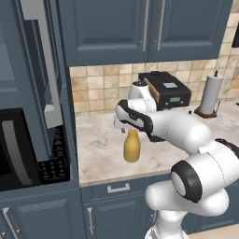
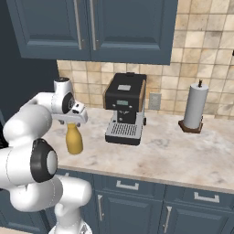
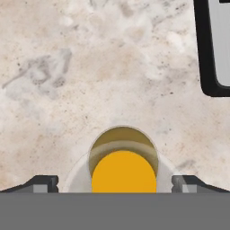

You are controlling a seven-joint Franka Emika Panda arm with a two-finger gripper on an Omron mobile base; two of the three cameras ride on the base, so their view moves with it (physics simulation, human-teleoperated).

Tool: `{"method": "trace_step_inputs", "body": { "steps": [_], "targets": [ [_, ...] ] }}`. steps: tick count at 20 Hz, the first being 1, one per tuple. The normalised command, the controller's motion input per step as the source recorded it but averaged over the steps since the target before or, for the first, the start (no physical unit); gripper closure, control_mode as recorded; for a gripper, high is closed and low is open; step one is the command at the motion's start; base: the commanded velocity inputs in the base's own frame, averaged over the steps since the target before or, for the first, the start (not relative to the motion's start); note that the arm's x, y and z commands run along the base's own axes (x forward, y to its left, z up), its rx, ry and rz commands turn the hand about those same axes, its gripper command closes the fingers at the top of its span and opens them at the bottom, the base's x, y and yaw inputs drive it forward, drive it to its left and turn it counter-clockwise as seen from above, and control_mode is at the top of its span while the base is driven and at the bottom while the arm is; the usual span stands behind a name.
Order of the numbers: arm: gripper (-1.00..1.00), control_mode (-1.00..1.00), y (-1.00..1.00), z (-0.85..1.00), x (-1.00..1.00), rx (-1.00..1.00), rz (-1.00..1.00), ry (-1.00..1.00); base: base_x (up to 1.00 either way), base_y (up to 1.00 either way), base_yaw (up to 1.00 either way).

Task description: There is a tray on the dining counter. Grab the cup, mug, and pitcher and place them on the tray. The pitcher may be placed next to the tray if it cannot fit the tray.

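- My gripper points straight down over the pitcher, with my two fingers spread wide apart, one on each side of its mouth and neither touching it.
- Looking along my hand, I see down into the pitcher's pale round rim and the amber inside it; it sits centred between my tips, just beneath them.
- From the left base view the pitcher stands upright on the beige marbled counter, directly under my hand (its neck reaches up close to my wrist, and I cannot tell for sure whether the tips have dropped past the rim).
- The right base view shows the same: the amber pitcher below my gripper, near the counter's front edge.
- Beyond my fingers and off to one side stands a black coffee machine; its dark corner shows at the upper right of my hand view.
- Farther along that side a paper towel roll stands upright on its holder, well apart from me.
- Blue cabinets hang above the tiled wall behind the counter.
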Motion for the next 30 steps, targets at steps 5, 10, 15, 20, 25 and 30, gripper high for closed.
{"method": "trace_step_inputs", "body": {
  "steps": [5, 10, 15, 20, 25, 30],
  "targets": [
    [-1.00, -1.00, 0.00, -0.01, 0.00, 0.00, 0.00, 0.00, 0.00, 0.00, 0.00],
    [-1.00, -1.00, 0.00, -0.16, 0.00, 0.00, 0.00, 0.00, 0.00, 0.00, 0.00],
    [-1.00, -1.00, 0.00, -0.21, 0.00, 0.00, 0.00, 0.00, 0.00, 0.00, 0.00],
    [-1.00, -1.00, 0.00, 0.00, 0.00, 0.00, 0.00, 0.00, 0.00, 0.00, 0.00],
    [1.00, -1.00, 0.00, 0.00, 0.00, 0.00, 0.00, 0.00, 0.00, 0.00, 0.00],
    [1.00, -1.00, 0.00, 0.00, 0.00, 0.00, 0.00, 0.00, 0.00, 0.00, 0.00]
  ]
}}
